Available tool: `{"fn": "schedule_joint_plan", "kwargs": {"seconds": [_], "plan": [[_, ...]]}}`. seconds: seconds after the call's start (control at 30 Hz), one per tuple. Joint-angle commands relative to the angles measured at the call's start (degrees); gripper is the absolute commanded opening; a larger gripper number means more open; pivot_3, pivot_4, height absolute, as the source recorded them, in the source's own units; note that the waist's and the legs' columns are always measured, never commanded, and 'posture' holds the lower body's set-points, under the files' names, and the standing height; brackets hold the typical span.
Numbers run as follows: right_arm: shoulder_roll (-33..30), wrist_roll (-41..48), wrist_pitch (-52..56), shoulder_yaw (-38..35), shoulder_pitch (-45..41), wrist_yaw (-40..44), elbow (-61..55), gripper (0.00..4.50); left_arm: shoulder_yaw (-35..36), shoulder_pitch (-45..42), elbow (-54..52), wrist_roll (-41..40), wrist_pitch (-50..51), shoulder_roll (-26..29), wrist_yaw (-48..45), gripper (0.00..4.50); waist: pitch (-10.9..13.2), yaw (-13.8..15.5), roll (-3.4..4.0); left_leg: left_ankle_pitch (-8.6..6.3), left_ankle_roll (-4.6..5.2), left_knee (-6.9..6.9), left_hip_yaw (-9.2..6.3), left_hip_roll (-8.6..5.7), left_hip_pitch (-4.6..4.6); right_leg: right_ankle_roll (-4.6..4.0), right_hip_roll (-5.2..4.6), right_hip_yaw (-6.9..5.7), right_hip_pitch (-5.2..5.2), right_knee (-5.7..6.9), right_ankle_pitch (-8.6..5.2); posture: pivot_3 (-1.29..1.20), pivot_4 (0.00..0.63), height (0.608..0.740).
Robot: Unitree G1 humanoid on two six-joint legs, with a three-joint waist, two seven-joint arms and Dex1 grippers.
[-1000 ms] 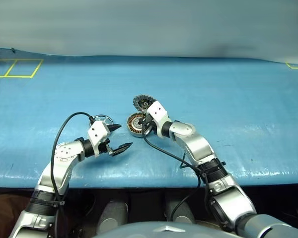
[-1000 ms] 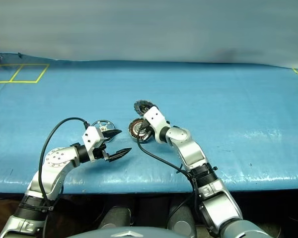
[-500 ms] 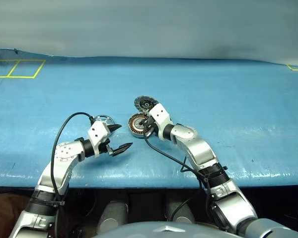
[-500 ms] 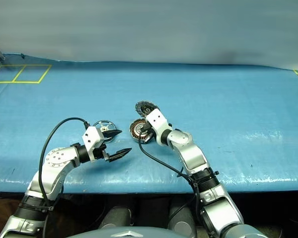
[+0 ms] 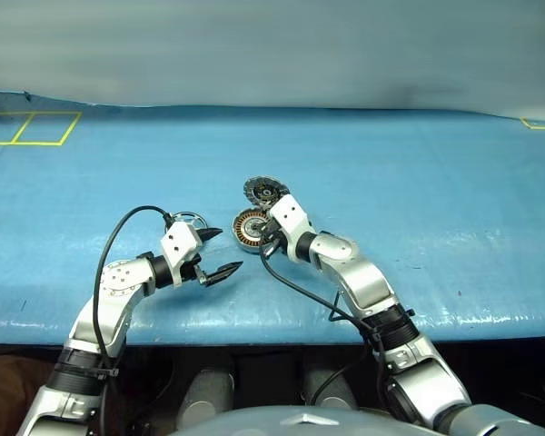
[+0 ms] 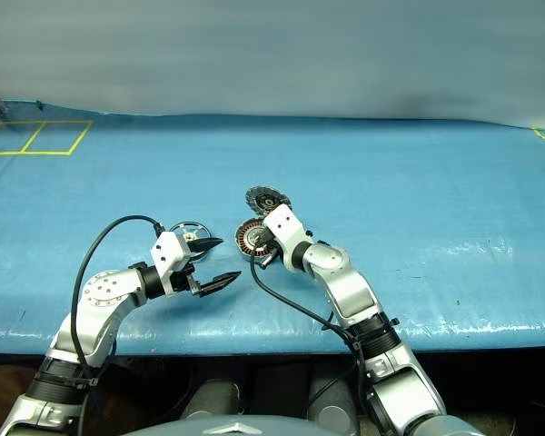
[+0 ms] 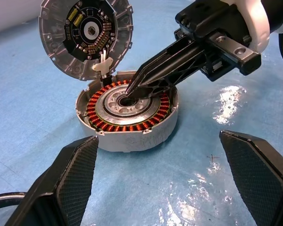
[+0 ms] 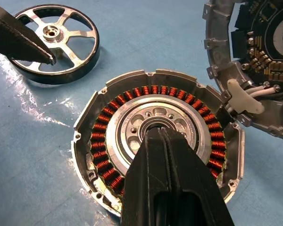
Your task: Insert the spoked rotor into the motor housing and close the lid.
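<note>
On the blue table I count one motor housing, one lid and one spoked rotor, with two robot arms reaching over them. The housing lies flat with its ring of copper windings facing up. The lid stands open at the far rim of the housing, joined to it by a small white piece, with its inner face in view. The rotor lies flat on the table, just beside the housing on the left.

The right arm reaches forward and to the left. The right claw is closed with nothing between its fingers, and its tip points down into the dark hub of the housing.

The left claw is wide open and empty. One fingertip is over the rotor and the other is nearer the robot; the housing is to its right.
</note>
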Motion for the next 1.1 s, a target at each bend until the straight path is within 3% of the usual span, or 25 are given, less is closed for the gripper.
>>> {"fn": "schedule_joint_plan", "kwargs": {"seconds": [0.03, 0.4, 0.67, 1.1], "plan": [[-0.8, -1.3, 3.1, 1.1, 2.2, -0.4, 1.7, 0.04, 0.3, -0.1, -0.4, -0.2, -1.2, -0.1, 0.1, 4.50, 0.0, 0.0, 0.00, 0.00, 0.00, 0.00, 0.00, 0.00, 0.00, 0.00, 0.00, 0.00, 0.00, -0.01, 0.00, 0.00, 0.150, 0.740], [-1.4, 4.8, 4.4, -2.2, 3.8, 2.7, -13.6, 0.04, 1.2, -0.5, -1.5, -3.0, 2.6, -0.1, -0.6, 4.50, 0.1, 0.0, 0.01, -0.01, -0.01, -0.09, -0.01, 0.00, -0.18, 0.04, -0.01, 0.00, -0.19, -0.04, 0.02, 0.00, 0.150, 0.740], [-5.6, 9.7, 2.5, -4.7, 8.7, 6.5, -24.0, 0.04, 3.5, -2.1, -4.2, -5.4, 7.1, 1.6, 0.6, 4.50, 0.2, 0.0, -0.02, -0.01, -0.01, -0.09, -0.02, 0.02, -0.24, 0.01, -0.01, -0.02, -0.22, -0.06, -0.02, 0.00, 0.150, 0.740], [-7.3, 10.3, 1.7, -6.7, 12.9, 3.3, -25.9, 0.04, 5.1, -4.4, -5.0, -0.5, 13.7, 5.0, 8.7, 4.50, 0.2, 0.1, -0.04, -0.02, -0.03, -0.10, -0.01, 0.02, -0.27, -0.01, -0.03, -0.03, -0.23, -0.10, -0.03, 0.00, 0.150, 0.740]]}}
